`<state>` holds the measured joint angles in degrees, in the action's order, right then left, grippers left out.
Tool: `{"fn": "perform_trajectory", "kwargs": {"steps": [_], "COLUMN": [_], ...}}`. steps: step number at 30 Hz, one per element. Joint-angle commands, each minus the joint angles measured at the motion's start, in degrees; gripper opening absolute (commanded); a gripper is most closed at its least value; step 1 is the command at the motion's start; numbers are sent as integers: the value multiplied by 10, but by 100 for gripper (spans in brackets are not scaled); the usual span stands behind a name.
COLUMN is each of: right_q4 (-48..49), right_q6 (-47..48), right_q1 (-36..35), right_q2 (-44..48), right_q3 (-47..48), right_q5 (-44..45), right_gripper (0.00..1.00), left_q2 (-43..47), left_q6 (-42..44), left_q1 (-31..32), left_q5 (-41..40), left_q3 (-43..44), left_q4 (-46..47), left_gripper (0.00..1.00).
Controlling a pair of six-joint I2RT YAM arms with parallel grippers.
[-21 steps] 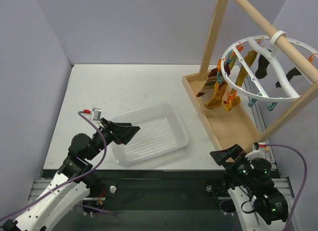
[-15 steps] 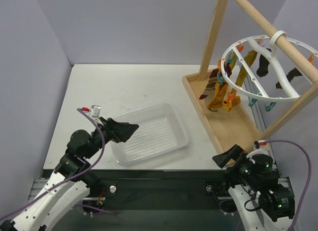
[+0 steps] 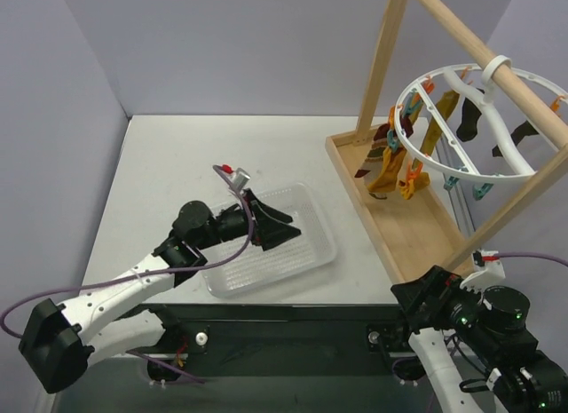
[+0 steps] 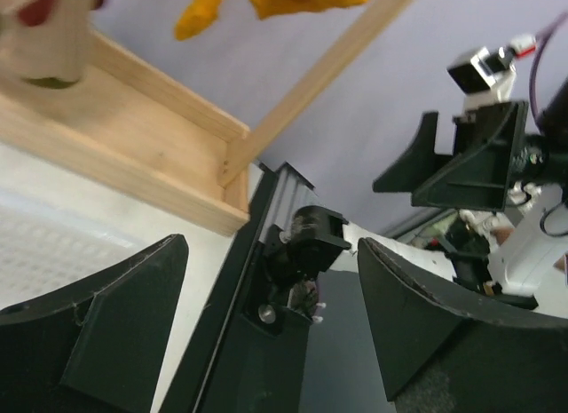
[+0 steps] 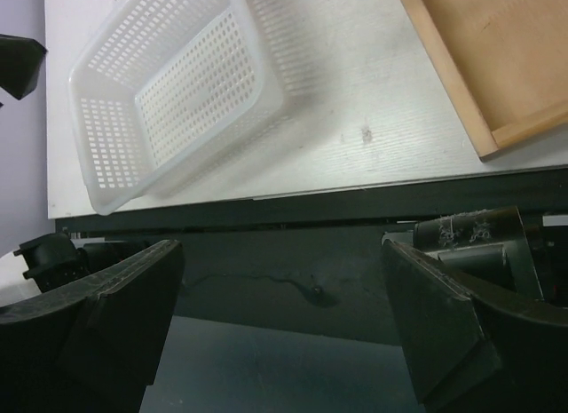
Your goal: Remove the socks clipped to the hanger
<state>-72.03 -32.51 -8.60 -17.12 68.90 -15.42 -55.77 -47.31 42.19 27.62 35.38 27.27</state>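
Hovering wide open and empty over the white basket (image 3: 321, 238) on the desk (image 3: 177, 155), my left claw (image 3: 275, 231) matches my right claw (image 3: 419, 295), also spread and empty, with the socks (image 3: 388, 175) clipped on the hanger (image 3: 497, 176) to the right of my left claw and beyond my right one.

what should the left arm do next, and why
Probably swing the left gripper right and up toward the nearest mustard-yellow sock on the white plastic ring hanger. Its jaws stand open and empty above the clear perforated plastic basket, the sock hangs clipped, and the right gripper sits open, raised near its base.
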Motion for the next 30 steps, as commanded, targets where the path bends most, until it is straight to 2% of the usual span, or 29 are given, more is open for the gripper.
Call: {"fn": "perform_trajectory", "kwargs": {"steps": [1,2,6,8,10,14,16,18,23,30], "right_q4": [-12,-9,-10,-10,-9,-7,-7,-7,-7,-5], "right_q6": [38,42,49,48,47,47,46,45,46,47], "right_q1": [0,0,0,0,1,1,1,1,2,4], "right_q2": [-57,-71,-108,-134,-149,-186,-201,-213,-247,-264], "right_q3": [50,69,132,161,200,250,278,300,358,383], "right_q5": [10,8,8,0,-6,-8,-9,-12,-39,-65], "right_gripper": [100,99,99,99,99,99,99,99,99,99], "left_q2": [-83,-101,-208,-245,-300,-388,-442,-492,-568,-651], "left_q6": [112,165,262,269,274,297,294,284,274,279], "left_q1": [104,145,202,203,204,205,206,206,206,218], "left_q5": [-23,-53,-120,-125,-132,-142,-143,-141,-178,-217], "left_q3": [104,141,195,206,226,292,324,342,420,502], "left_q4": [66,62,105,184,248,291,341,393,427,479], "left_gripper": [88,88,88,87,82,76,70,67,65,62]}}
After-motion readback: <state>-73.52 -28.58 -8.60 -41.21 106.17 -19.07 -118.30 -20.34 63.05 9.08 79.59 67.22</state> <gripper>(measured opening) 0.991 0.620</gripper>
